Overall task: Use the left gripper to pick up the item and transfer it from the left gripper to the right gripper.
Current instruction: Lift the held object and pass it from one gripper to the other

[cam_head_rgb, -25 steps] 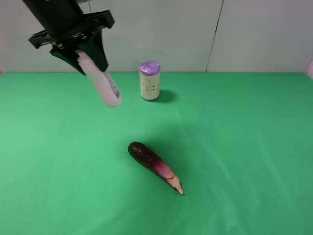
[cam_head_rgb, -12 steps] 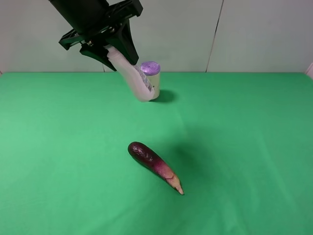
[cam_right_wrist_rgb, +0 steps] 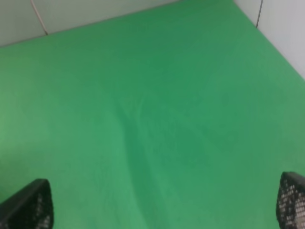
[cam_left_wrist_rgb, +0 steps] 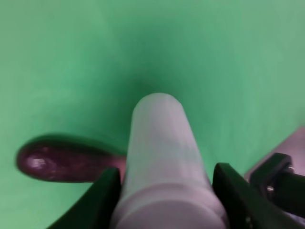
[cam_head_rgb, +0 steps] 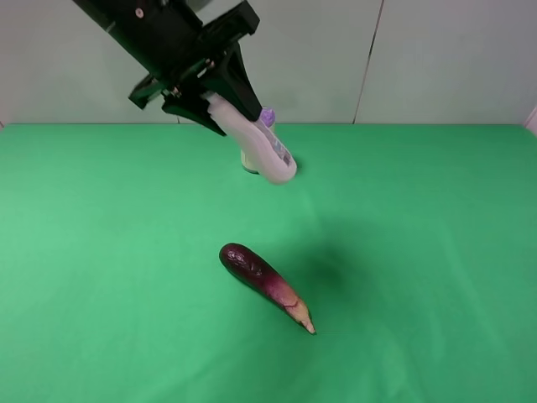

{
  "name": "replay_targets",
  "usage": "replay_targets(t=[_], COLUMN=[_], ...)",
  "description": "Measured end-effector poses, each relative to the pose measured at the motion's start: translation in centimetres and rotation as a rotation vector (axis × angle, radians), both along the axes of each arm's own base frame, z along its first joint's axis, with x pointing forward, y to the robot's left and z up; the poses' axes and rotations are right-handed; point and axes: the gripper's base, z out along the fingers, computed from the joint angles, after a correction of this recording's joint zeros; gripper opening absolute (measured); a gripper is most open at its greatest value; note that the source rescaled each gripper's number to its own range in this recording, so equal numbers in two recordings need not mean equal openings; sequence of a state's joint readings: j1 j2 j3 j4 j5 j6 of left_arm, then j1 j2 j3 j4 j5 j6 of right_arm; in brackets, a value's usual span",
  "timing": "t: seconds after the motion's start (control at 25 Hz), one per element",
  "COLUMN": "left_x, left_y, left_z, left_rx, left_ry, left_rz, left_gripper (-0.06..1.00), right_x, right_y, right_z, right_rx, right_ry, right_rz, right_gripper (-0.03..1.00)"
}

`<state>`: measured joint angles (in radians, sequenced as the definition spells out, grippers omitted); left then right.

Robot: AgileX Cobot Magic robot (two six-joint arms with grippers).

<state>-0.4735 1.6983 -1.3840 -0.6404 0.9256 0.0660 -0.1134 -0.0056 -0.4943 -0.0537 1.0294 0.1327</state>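
Note:
High above the green table, my all-black left gripper (cam_head_rgb: 228,102) is shut on the item, a slim white bottle (cam_head_rgb: 264,144). The bottle slants down to the right, its free end over the back middle of the table. In the left wrist view the bottle (cam_left_wrist_rgb: 159,152) fills the space between the black fingers (cam_left_wrist_rgb: 97,200), and its cap is hidden. My right gripper (cam_right_wrist_rgb: 160,204) is out of the exterior high view. Its own wrist view shows both fingertips (cam_right_wrist_rgb: 28,205) far apart, open, with only green cloth between them.
A purple eggplant (cam_head_rgb: 264,284) lies near the table's middle, also seen under the bottle as eggplant (cam_left_wrist_rgb: 57,164). The cream can with the purple lid (cam_head_rgb: 268,116) stands at the back, mostly hidden behind the bottle. A white wall borders the table's far edge.
My left gripper has carried the bottle to the right, from left of the can to in front of it. The eggplant and can have not moved.

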Motion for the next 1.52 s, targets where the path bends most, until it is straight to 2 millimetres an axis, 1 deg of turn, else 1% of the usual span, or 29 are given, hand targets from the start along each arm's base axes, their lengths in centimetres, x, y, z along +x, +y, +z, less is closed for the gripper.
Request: replay_targets(t=[0.12, 0.2, 0.36, 0.44, 0.64, 0.84, 1.04, 1.2, 1.36, 1.52], left_x=[-0.4, -0.6, -0.7, -0.7, -0.8, -1.0, -1.2, -1.2, -1.3, -1.4], left_y=[-0.3, -0.5, -0.9, -1.0, -1.2, -1.3, -1.3, -1.3, -1.3, -1.3], left_z=[-1.2, -1.5, -1.4, -1.2, -1.0, -0.9, -0.9, -0.9, -0.9, -0.8], left_rx=[-0.063, -0.099, -0.165, -0.189, -0.219, -0.229, -0.231, -0.231, -0.231, -0.239], left_ry=[0.028, 0.042, 0.037, 0.037, 0.045, 0.047, 0.053, 0.05, 0.05, 0.058], left_rz=[-0.002, -0.004, -0.012, -0.014, -0.031, -0.056, -0.072, -0.077, -0.089, -0.101], left_gripper=[0.0, 0.0, 0.0, 0.0, 0.0, 0.0, 0.0, 0.0, 0.0, 0.0], right_x=[0.0, 0.0, 0.1, 0.4, 3.2, 6.0, 8.9, 11.1, 13.1, 14.6], right_y=[0.1, 0.3, 0.8, 1.2, 2.6, 3.9, 5.3, 6.0, 6.6, 6.8], right_z=[0.0, 0.0, 0.0, 0.2, 0.5, 1.0, 1.1, 0.9, 0.3, -0.2], right_rx=[0.009, 0.029, 0.088, 0.136, 0.34, 0.439, 0.536, 0.591, 0.613, 0.548], right_ry=[-0.001, -0.003, -0.006, 0.027, 0.191, 0.245, 0.282, 0.291, 0.307, 0.275], right_rz=[0.006, 0.019, 0.055, 0.082, 0.198, 0.37, 0.493, 0.548, 0.597, 0.666], right_gripper=[1.0, 1.0, 1.0, 1.0, 1.0, 1.0, 1.0, 1.0, 1.0, 1.0])
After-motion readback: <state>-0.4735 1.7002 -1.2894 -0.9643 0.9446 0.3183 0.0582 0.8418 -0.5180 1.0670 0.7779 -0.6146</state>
